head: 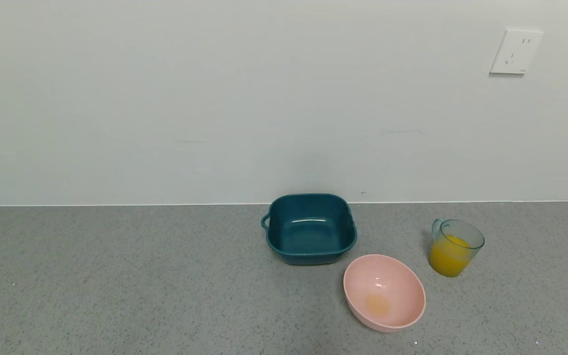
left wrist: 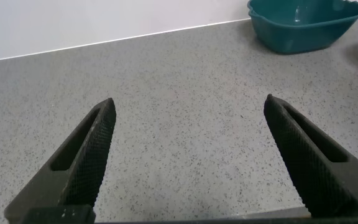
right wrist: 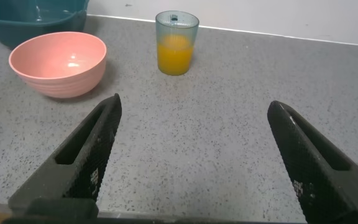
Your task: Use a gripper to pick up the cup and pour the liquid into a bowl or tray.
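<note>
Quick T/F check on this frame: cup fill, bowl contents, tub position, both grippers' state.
1. The translucent blue-grey plastic cup holds orange liquid. True.
2. The round pale pink plastic bowl is full of juice. False: only a faint orange patch shows on its bottom.
3. The dark teal square tub stands nearer the wall than the pink bowl. True.
4. The right gripper is shut on the cup. False: its jaws are open, with the cup standing apart, ahead of it.
5. The left gripper is open over bare countertop. True.
</note>
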Controlling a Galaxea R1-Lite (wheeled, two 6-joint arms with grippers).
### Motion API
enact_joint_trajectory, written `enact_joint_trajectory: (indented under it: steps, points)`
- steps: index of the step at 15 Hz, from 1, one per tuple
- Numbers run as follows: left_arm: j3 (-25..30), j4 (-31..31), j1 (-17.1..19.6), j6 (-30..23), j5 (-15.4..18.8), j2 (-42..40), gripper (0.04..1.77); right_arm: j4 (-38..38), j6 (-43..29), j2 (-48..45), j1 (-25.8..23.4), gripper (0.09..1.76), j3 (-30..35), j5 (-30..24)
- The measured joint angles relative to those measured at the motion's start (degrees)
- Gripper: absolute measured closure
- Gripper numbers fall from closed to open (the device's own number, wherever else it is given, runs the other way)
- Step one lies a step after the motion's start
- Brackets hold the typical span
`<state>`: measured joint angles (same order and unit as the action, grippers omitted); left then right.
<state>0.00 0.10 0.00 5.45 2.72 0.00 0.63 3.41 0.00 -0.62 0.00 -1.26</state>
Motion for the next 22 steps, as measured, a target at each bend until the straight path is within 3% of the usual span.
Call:
enact_joint_trajectory:
  steps: [7, 12, 16, 22]
  points:
    - [0.0, 0.0, 0.0, 0.0, 0.0, 0.0, 0.09, 0.7, 0.5, 0.0, 0.0, 0.14, -0.5, 0.4]
    - [0.0, 0.0, 0.0, 0.0, 0.0, 0.0, 0.09, 0.8, 2.9, 2.6, 0.0, 0.14, -5.4, 0.3]
    - [0.0, 0.0, 0.0, 0.0, 0.0, 0.0, 0.09, 0.5, 3.0, 12.1, -0.1, 0.14, -14.1, 0.5]
    - [0.0, 0.0, 0.0, 0.0, 0.0, 0.0, 0.09, -0.8, 2.6, 34.8, -0.6, 0.14, -26.9, 0.6]
